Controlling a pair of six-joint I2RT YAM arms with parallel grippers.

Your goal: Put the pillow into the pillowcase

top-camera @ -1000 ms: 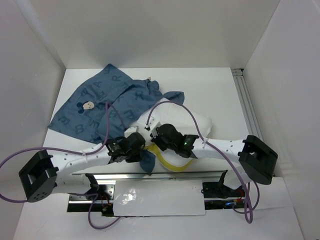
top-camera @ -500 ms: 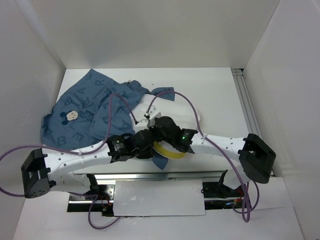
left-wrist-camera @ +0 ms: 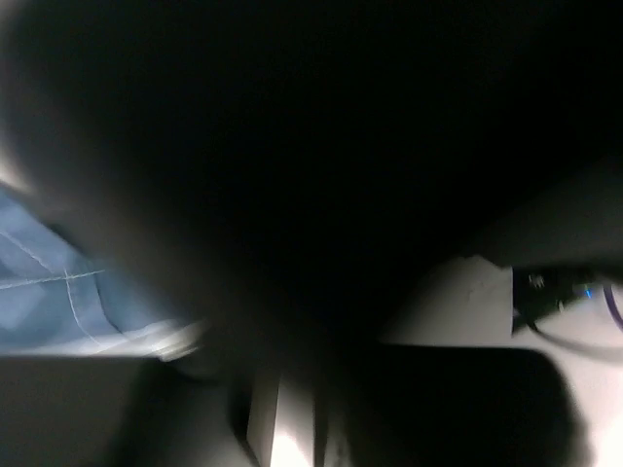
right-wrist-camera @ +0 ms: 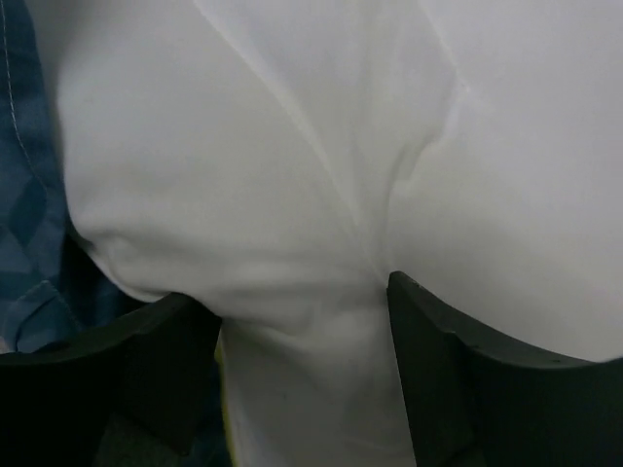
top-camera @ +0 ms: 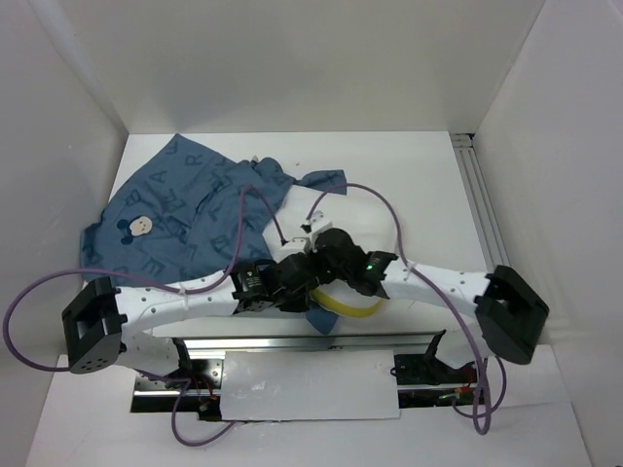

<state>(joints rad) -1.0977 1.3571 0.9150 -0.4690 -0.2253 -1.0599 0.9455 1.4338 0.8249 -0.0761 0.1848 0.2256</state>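
Note:
The dusty-blue pillowcase (top-camera: 175, 214) lies spread at the back left, letters and a mouse face on top. It leaves most of the pillow bare; the pillow's yellow band (top-camera: 343, 305) curls out near the front, beside a blue corner. Both wrists meet at that opening. My right gripper (top-camera: 313, 255) is open in its wrist view, its black fingers (right-wrist-camera: 443, 370) wide apart with white pillow (right-wrist-camera: 292, 146) cloth bulging between them (right-wrist-camera: 297, 302) and pillowcase (right-wrist-camera: 24, 195) at the left. My left gripper (top-camera: 292, 277) sits against it; its wrist view is dark and blurred, showing blue pillowcase (left-wrist-camera: 58, 292) only at the left.
White walls close in the table on the left, back and right. An aluminium rail (top-camera: 482, 204) runs along the right edge. A metal bar (top-camera: 311, 341) and a white sheet (top-camera: 311, 384) lie at the front between the bases. Purple cables (top-camera: 380, 209) loop over the arms.
The pillowcase has been drawn slightly left, with the pillow's white body still bare. The right gripper's fingers have spread apart. Both wrists have shifted slightly right.

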